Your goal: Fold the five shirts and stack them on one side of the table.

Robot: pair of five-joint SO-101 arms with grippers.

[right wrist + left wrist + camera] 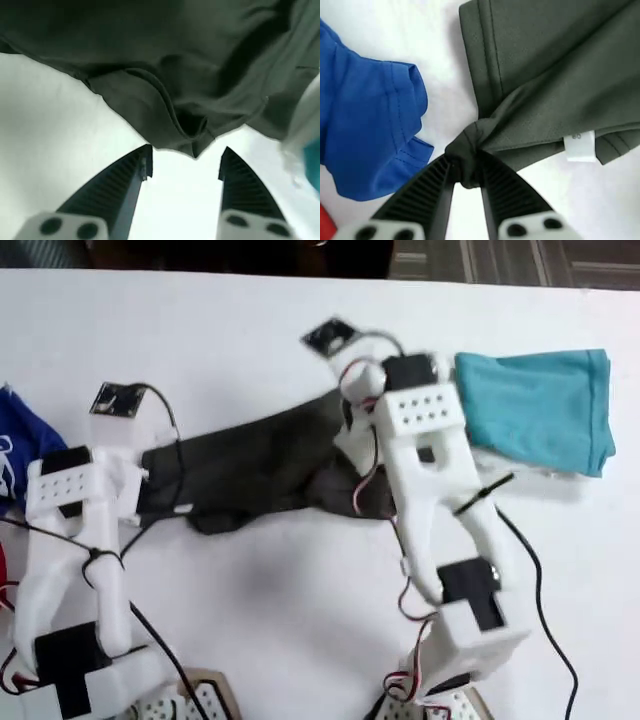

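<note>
A dark grey shirt lies stretched across the middle of the white table. My left gripper is shut on a bunched corner of the dark grey shirt, near its left end. My right gripper stands open just off the edge of the dark grey shirt, at the shirt's right end, nothing between its fingers. A folded teal shirt lies on a white one at the right side. A blue shirt sits at the left edge; the blue shirt lies crumpled beside the left gripper.
A bit of red cloth shows by the blue shirt. Two black square wrist cameras are mounted on the arms. Cables trail from both arms. Bare table lies in front of the dark shirt.
</note>
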